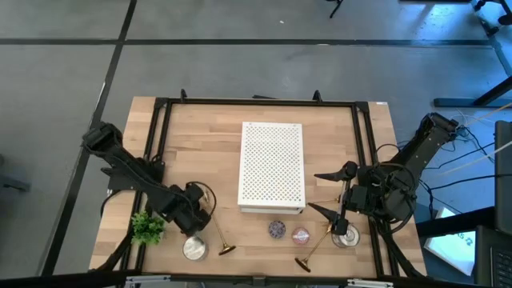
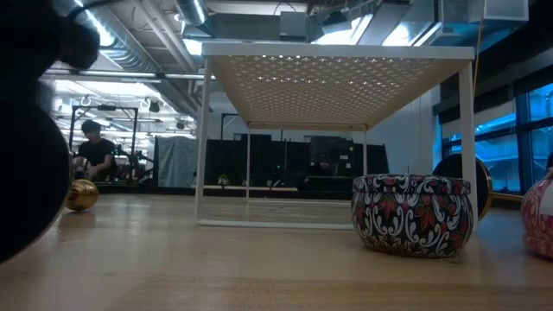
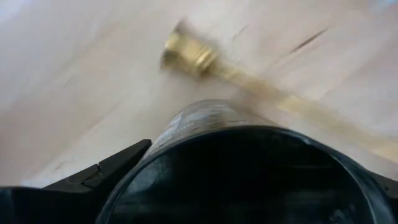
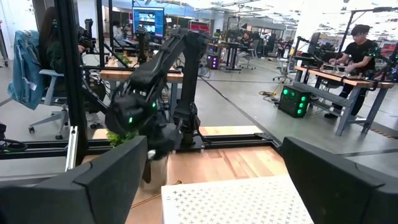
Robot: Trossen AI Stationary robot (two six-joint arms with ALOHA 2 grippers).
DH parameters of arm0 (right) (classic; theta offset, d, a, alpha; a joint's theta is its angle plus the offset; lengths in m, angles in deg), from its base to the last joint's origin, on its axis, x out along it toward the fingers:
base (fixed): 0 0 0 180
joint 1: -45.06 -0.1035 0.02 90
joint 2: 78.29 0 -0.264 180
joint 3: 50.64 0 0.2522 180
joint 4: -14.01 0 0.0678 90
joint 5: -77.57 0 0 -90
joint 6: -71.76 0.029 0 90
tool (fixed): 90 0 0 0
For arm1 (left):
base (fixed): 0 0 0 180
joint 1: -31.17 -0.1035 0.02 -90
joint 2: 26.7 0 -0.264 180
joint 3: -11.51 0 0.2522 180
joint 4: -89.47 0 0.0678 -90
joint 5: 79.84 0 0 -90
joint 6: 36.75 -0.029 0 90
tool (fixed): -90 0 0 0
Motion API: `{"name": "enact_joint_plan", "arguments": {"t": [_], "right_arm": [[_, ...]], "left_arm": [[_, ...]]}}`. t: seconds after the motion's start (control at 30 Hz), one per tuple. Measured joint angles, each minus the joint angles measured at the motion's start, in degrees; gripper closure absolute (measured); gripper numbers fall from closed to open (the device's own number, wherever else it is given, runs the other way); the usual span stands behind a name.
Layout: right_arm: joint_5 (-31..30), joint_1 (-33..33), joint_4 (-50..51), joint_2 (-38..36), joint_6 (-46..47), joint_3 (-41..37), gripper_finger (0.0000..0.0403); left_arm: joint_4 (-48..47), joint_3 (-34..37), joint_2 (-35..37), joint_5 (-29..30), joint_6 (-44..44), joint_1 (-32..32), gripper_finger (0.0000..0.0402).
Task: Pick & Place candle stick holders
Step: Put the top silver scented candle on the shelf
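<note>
Three gold candle stick holders show in the high view. One (image 1: 218, 234) lies on the table beside my left gripper (image 1: 194, 218), and its cup end (image 3: 186, 55) appears in the left wrist view. A second (image 1: 310, 251) lies near the front edge. A third (image 1: 335, 226) lies between the white rack and my right gripper. My left gripper (image 3: 249, 186) points steeply down, open, with a round dark thing with a shiny wall (image 3: 205, 118) filling the gap between its fingers. My right gripper (image 1: 326, 192) hangs open and level above the table's right side, holding nothing. My left gripper has its two fingers (image 3: 118, 167) on either side of the round dark thing (image 3: 249, 174), coming from above. Whether they touch its sides I cannot tell, since the thing itself fills the view.
A white perforated rack (image 1: 272, 168) stands mid-table. Before it sit a purple patterned tin (image 1: 277, 230) and a pink one (image 1: 300, 236). A silver tin (image 1: 194, 249) and a green plant (image 1: 148, 228) sit at the front left. A black frame (image 1: 160, 144) edges the table.
</note>
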Motion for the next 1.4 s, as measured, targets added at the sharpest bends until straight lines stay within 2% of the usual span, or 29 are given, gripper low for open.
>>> {"name": "enact_joint_plan", "arguments": {"t": [0.17,0.4,0.57,0.8,0.97,1.07,1.23,1.33,1.4], "right_arm": [[0.0,0.0,0.2,0.0,-0.1,0.0,0.0027],[0.0,0.0,1.3,0.0,-4.4,0.0,0.0027],[0.0,0.0,1.5,0.0,-7.8,0.0,0.0027],[1.3,0.0,3.0,0.0,-9.4,0.0,0.0027],[4.7,0.1,4.5,0.2,-9.7,0.0,0.0027],[4.7,1.1,4.2,1.2,-12.0,0.0,0.0027],[4.5,3.8,3.9,3.9,-18.5,0.0,0.0027],[4.5,5.1,3.8,6.6,-26.6,0.0,0.0027],[4.5,5.8,4.2,8.7,-30.1,0.0,0.0028]], "left_arm": [[1.3,0.1,6.9,7.0,-1.7,0.0,0.0049],[9.2,-0.1,17.0,21.5,-7.3,3.5,0.0049],[19.0,-0.1,21.0,31.0,-18.0,5.5,0.0050],[41.0,-0.2,21.4,36.9,-43.2,5.6,0.0050],[54.0,-0.2,20.3,33.3,-58.3,3.1,0.0050],[60.2,-0.2,18.8,24.7,-62.4,-0.4,0.0050],[74.7,-0.2,14.3,6.0,-64.6,-7.7,0.0050],[78.0,-0.3,12.0,-0.3,-63.7,-11.6,0.0050],[78.2,-0.3,10.9,-2.5,-63.6,-13.8,0.0050]]}}
